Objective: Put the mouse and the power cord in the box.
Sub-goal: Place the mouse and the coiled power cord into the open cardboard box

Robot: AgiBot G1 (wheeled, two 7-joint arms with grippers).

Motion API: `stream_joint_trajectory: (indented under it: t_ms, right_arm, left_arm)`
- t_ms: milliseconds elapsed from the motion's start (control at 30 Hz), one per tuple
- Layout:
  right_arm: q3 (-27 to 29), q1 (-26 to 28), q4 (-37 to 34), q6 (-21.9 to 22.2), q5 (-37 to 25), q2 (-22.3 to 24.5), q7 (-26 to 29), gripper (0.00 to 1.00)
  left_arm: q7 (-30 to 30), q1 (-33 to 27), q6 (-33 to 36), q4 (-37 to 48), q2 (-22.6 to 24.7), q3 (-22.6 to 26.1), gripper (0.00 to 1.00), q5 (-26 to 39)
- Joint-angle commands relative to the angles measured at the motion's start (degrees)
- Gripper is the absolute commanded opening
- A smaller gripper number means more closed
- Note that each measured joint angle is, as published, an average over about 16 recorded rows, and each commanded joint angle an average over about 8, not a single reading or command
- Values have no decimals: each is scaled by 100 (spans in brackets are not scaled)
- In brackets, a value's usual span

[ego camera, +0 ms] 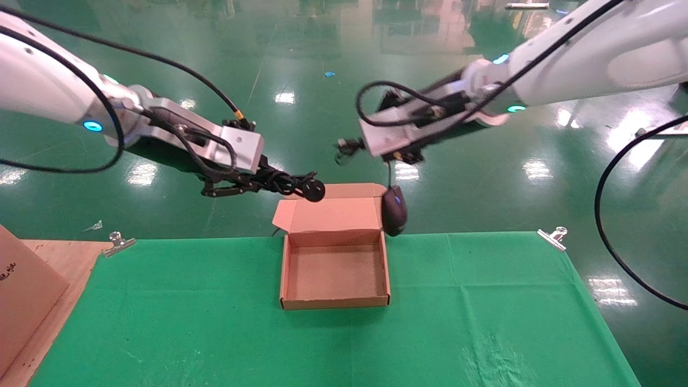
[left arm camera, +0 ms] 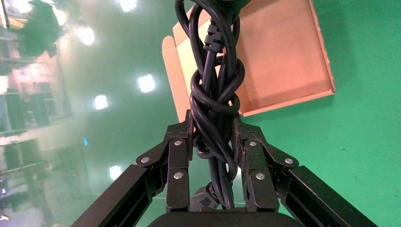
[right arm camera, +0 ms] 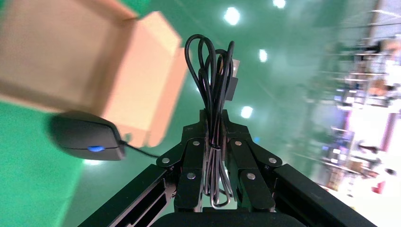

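The box (ego camera: pixel 334 302) lies open and empty on the green cloth, its flap lid (ego camera: pixel 329 214) standing up at the far side. My left gripper (ego camera: pixel 257 180) hovers behind the box's far left corner, shut on the power cord (ego camera: pixel 285 183), whose round plug (ego camera: pixel 314 191) sticks out over the lid. In the left wrist view the knotted power cord (left arm camera: pixel 215 90) is clamped in that gripper (left arm camera: pixel 213 130), above the box (left arm camera: pixel 283 56). My right gripper (ego camera: pixel 348 145) is shut on the mouse's bundled cable (right arm camera: pixel 215 71). The mouse (ego camera: pixel 394 210) dangles beside the lid's right edge.
A green cloth (ego camera: pixel 484 322) covers the table, held by metal clips at the far left (ego camera: pixel 119 243) and far right (ego camera: pixel 553 236). A brown cardboard piece (ego camera: pixel 21 301) leans at the left edge on bare wood. Beyond the table is shiny green floor.
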Motion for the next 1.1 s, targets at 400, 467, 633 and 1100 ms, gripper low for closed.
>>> stream_joint_trajectory:
  t_ms: [400,467,633,1100]
  right_arm:
    - [-561,-112,546,499,323,35,503,0]
    - [-627,-69,505,476,355,46,529,0]
    - [-758,7,341,338,433,75,536,0]
    - [-936,-90,-224,-272,627,129,219,0]
  left_arm:
    - [493,533,-1325,393,334,-341,0,-480]
    - [513,817,-1844,381,400,-415,0,-589]
    - [184,1610,-3329,5,540,-460,0,-789]
    - [-1522,3046,-4528,-1569,572,1289,0,-550]
